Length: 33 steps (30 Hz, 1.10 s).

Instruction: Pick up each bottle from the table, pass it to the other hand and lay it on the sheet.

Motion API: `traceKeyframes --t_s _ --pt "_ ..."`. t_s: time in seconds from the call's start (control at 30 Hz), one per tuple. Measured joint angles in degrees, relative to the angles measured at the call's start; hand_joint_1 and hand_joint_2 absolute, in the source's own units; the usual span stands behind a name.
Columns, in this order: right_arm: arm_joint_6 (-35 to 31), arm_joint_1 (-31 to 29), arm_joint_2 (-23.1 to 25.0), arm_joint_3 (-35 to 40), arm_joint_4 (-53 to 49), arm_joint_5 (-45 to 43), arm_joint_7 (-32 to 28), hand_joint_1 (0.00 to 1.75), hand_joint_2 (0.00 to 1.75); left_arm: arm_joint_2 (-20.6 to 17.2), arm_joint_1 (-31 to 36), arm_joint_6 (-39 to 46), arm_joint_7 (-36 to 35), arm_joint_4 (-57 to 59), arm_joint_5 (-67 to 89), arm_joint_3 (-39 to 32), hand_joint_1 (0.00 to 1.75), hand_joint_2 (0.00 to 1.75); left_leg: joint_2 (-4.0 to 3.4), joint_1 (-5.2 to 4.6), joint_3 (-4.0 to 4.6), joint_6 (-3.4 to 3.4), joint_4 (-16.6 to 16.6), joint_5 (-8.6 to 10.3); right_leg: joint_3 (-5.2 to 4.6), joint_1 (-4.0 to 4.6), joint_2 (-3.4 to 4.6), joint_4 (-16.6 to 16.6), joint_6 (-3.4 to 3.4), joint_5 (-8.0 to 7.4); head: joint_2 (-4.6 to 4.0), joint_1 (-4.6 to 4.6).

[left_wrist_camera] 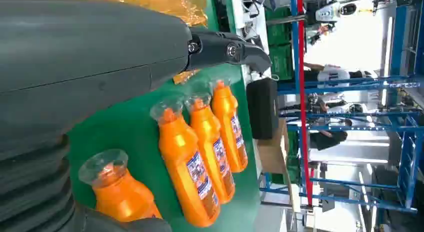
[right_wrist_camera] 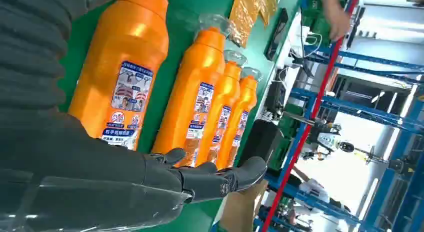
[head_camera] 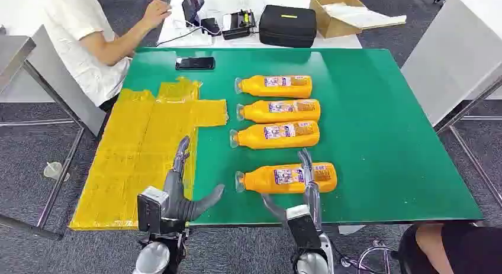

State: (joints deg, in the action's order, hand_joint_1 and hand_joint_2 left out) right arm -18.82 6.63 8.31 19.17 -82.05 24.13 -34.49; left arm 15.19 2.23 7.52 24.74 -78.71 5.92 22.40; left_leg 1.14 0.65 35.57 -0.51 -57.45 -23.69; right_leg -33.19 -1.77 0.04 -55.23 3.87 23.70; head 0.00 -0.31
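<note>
Open right hand (head_camera: 302, 188), glossy orange bottle (head_camera: 287, 178)

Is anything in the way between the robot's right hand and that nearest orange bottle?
Nothing visible. The right hand is already over the nearest bottle, fingers apart; only bare green table around it.

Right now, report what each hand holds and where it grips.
Nothing is held. The right hand is open over the nearest bottle; the left hand is open above the yellow sheet's edge.
</note>
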Motion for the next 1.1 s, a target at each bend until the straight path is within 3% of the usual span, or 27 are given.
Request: traceKeyframes --t_s 0.27,0.43,0.67,0.87,1.1 --pt "-1.0 0.0 -0.4 0.2 0.0 0.6 0.0 0.0 1.75 -0.1 0.0 0.0 0.1 0.0 0.0 0.1 0.0 1.75 0.0 0.0 0.0 0.0 0.0 0.0 0.0 0.0 0.0 0.0 0.0 0.0 0.0 0.0" --pt "-6.3 -0.3 -1.3 0.1 0.0 7.6 1.5 0.0 1.75 -0.1 0.0 0.1 0.1 0.0 -0.1 0.1 0.0 1.75 0.0 0.0 0.0 0.0 0.0 0.0 0.0 0.0 0.0 0.0 0.0 0.0 0.0 0.0" --pt "-6.7 -0.7 -2.8 -0.7 -0.2 8.9 2.3 0.0 1.75 -0.1 0.0 0.2 0.2 0.0 -0.2 0.1 0.0 1.75 0.0 0.0 0.0 0.0 0.0 0.0 0.0 0.0 0.0 0.0 0.0 0.0 0.0 0.0" --pt "-7.2 -2.7 -7.6 -0.7 2.5 29.1 15.1 0.0 1.75 -0.1 1.0 -0.6 0.1 0.2 -0.5 0.2 0.0 1.75 0.04 -0.02 0.0 -0.01 0.0 0.01 0.03 -0.01 -0.02 0.0 0.01 -0.01 0.0 0.0" --pt "-5.4 -4.2 -13.1 -2.2 5.9 32.9 18.0 0.0 1.75 -0.1 1.9 -1.2 -0.2 0.5 -0.5 0.5 0.0 1.75 0.03 -0.08 0.0 -0.02 0.0 0.01 0.04 -0.07 -0.01 0.0 0.06 -0.05 0.0 0.0"
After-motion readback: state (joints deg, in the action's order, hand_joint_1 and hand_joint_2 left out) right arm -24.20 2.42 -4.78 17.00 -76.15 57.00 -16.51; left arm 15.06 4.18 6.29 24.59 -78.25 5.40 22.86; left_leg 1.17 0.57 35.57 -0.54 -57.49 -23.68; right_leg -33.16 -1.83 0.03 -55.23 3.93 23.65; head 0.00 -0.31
